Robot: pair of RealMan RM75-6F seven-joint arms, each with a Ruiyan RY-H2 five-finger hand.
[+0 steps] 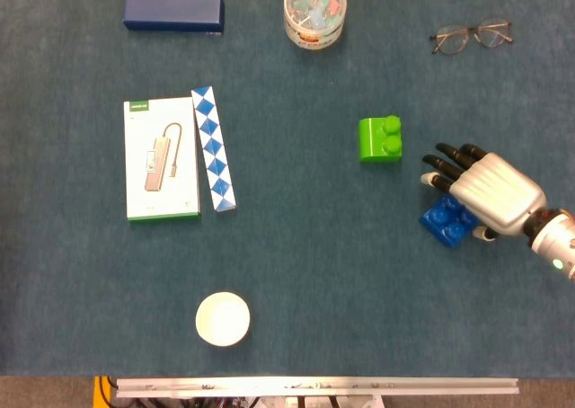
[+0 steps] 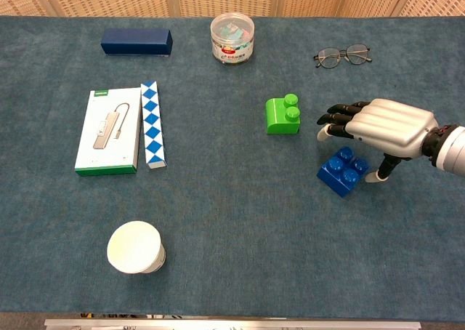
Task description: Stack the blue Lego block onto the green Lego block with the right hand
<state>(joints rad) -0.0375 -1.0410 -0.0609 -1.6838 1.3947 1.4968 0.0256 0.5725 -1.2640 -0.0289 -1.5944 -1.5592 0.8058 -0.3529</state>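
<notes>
Paper cup (image 1: pixel 223 319): upright near the front table edge, left of centre.
Blue Lego block (image 2: pixel 342 171): flat on the cloth, studs up, front right of the green block, apart from it.
Right hand (image 2: pixel 378 126): palm down above the blue block, fingers (image 2: pixel 336 114) spread, thumb beside the block's right side; holds nothing.
Green Lego block (image 1: pixel 380 139): mid-table, unstacked.
White box (image 1: pixel 162 159): left, snake puzzle (image 1: pixel 214 148) alongside.
Far edge: navy case (image 1: pixel 173 12), plastic tub (image 1: pixel 314 11), glasses (image 1: pixel 471 36).
</notes>
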